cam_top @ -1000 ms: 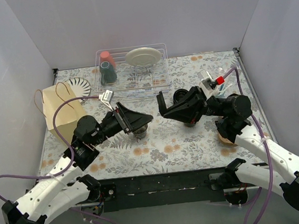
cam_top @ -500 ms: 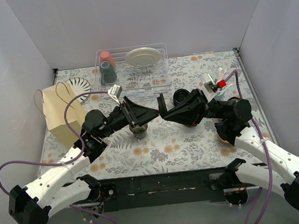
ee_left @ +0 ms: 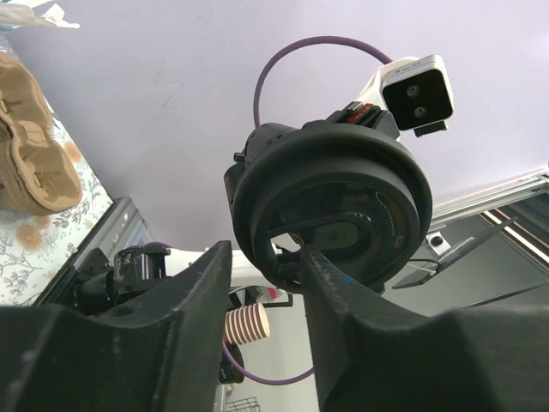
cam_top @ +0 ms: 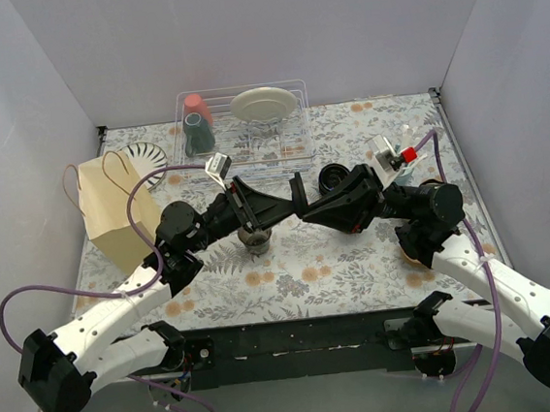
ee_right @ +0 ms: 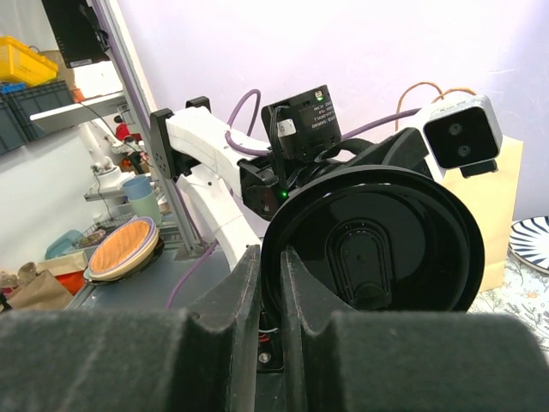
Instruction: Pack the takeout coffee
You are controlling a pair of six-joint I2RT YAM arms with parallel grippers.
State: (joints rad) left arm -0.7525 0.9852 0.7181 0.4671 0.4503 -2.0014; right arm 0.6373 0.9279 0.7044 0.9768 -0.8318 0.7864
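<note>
Left hand (ee_left: 264,253) has closed in, jaws part-open astride the lid (ee_right: 369,245) — pinched by right hand (ee_right: 268,253) — a mistimed release could drop it.

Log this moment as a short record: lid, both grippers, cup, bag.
lid: black, ringed, held on edge in the air between the arms
right gripper: shut on the lid's rim
left gripper: open, fingers either side of the lid's rim
cup: black, on the table behind the right gripper
paper bag: brown, upright, far left
</note>
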